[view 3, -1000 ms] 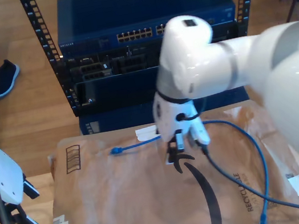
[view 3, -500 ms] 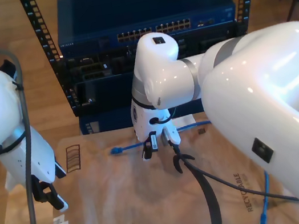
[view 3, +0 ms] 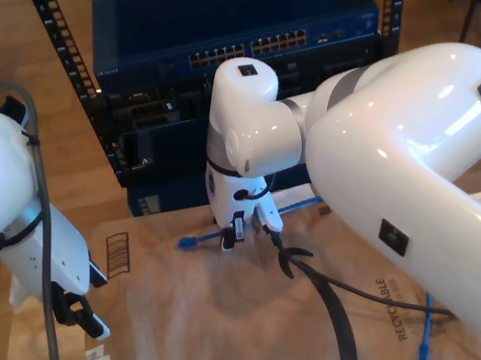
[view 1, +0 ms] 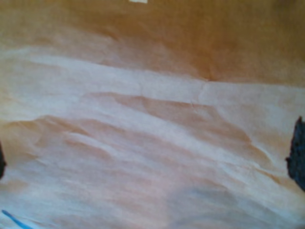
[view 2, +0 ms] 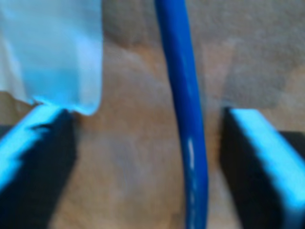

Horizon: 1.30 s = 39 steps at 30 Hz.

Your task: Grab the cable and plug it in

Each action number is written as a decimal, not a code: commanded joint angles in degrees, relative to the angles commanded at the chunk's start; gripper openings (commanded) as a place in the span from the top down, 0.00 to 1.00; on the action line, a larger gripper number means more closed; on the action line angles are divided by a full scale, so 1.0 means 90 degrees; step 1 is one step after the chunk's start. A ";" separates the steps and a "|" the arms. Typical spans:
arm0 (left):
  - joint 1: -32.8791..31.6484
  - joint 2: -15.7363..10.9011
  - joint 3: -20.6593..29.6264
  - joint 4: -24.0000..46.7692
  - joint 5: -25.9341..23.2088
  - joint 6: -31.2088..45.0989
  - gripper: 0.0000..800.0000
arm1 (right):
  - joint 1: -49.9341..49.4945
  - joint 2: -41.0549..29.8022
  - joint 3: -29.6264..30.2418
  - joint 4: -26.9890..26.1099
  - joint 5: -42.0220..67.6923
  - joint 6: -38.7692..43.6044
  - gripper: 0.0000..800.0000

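My first gripper, exterior view's left, hovers over crumpled brown paper; jaw state unreadable. My second gripper, jaws parted, straddles the thin bright-blue cable near its plug. Judged light, limp, slippery: grip just behind the plug. Blue rack switch beyond.
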 joint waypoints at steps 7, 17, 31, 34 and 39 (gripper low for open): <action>0.0000 -0.0029 -0.0010 -0.0010 0.0078 0.0000 0.00 | 0.0137 -0.0498 0.0498 0.0020 -0.0391 0.0010 1.00; 0.0059 -0.0147 -0.0850 -0.1905 0.1368 0.0049 0.00 | -0.0225 -0.2989 0.2549 0.0674 0.0244 0.0000 1.00; 0.0840 -0.0215 -0.1123 -0.5148 0.3311 0.1495 0.01 | -0.1309 -0.5197 0.2979 0.3243 0.2168 -0.0186 1.00; 0.1016 -0.0205 -0.1123 -0.5197 0.3321 0.1495 0.01 | -0.1289 -0.5421 0.2960 0.3477 0.2188 -0.0195 1.00; 0.1026 -0.0195 -0.1123 -0.5226 0.3350 0.1553 0.01 | -0.1241 -0.5519 0.2823 0.3526 0.2549 -0.0186 1.00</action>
